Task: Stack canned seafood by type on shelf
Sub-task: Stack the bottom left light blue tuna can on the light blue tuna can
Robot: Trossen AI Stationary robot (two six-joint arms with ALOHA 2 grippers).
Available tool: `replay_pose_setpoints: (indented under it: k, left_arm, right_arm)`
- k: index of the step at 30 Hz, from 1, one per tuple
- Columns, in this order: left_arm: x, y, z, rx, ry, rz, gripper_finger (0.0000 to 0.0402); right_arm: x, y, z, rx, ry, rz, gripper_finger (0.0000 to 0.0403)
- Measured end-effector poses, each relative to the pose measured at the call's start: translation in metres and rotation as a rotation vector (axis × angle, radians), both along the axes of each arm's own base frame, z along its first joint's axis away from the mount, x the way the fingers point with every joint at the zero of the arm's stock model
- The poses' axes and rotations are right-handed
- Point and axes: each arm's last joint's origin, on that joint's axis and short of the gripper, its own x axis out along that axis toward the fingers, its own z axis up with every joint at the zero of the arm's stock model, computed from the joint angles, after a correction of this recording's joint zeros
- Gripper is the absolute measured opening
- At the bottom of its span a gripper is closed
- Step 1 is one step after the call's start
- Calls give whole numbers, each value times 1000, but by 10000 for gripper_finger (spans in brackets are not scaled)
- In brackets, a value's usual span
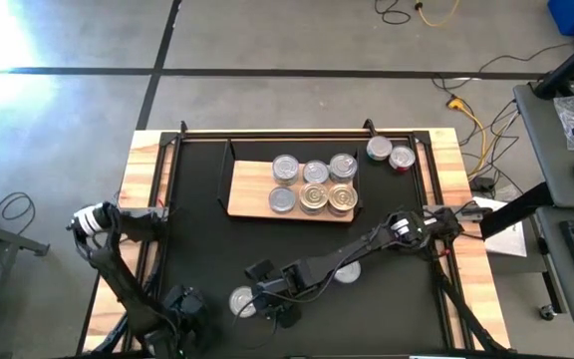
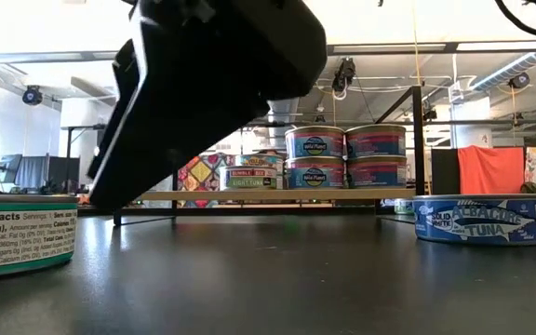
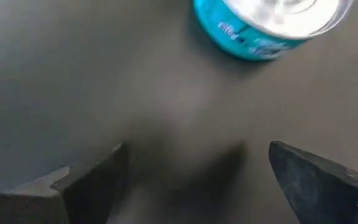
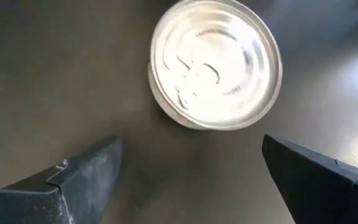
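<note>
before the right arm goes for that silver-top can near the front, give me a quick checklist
1. Right gripper fingers open: ok, spread wide with nothing between them.
2. Target can upright, lid up: ok.
3. Gripper lined up on the can: not ok, the can lies ahead of the fingertips, not between them.
4. Left gripper out of the way: cannot tell; it is open over the mat near the front, close to a teal-sided can.
5. Room on the shelf: ok, bare wood shows left of the cans on the shelf.
6. Matching type for the target: cannot tell, its label is hidden.
</note>
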Motion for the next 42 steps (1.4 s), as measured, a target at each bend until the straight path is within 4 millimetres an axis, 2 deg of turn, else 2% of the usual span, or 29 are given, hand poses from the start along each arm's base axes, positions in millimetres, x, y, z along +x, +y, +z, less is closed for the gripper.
replay_pose_setpoints:
  k: [3, 6, 9, 13, 16, 19, 24, 27, 30, 33, 38, 42]
  left_arm:
    - [5, -2, 0, 126, -1, 19, 377]
    - [11, -2, -12, 174, 20, 33, 377]
    - [17, -3, -16, 189, 34, 52, 377]
    - [27, 1, -13, 184, 56, 95, 377]
    - [37, 11, -11, 225, 76, 137, 377]
    - [49, 22, -13, 242, 78, 168, 376]
    - [74, 30, -13, 217, 57, 92, 376]
    - [84, 34, -10, 235, 61, 49, 376]
    - [85, 34, -8, 245, 72, 27, 376]
    - [82, 31, -7, 231, 97, 11, 376]
    - [67, 25, -7, 226, 126, 25, 376]
    - [54, 20, -5, 223, 153, 47, 376]
  right_arm:
    - [5, -2, -11, 14, 2, 5, 380]
    - [11, -10, -29, 29, 30, -11, 380]
    - [17, -15, -29, 52, -1, -34, 380]
    - [24, -12, -24, 87, -82, -32, 380]
    - [28, -10, -19, 177, -112, -43, 380]
    - [29, -10, -24, 232, -96, -93, 380]
    - [30, -8, -27, 262, -87, -145, 380]
    - [29, -7, -27, 218, -109, -184, 380]
    - [26, -6, -19, 186, -125, -213, 380]
    - [22, -7, 1, 189, -138, -235, 380]
    - [9, -12, 41, 199, -142, -268, 380]
    - [1, -18, 59, 141, -148, -256, 380]
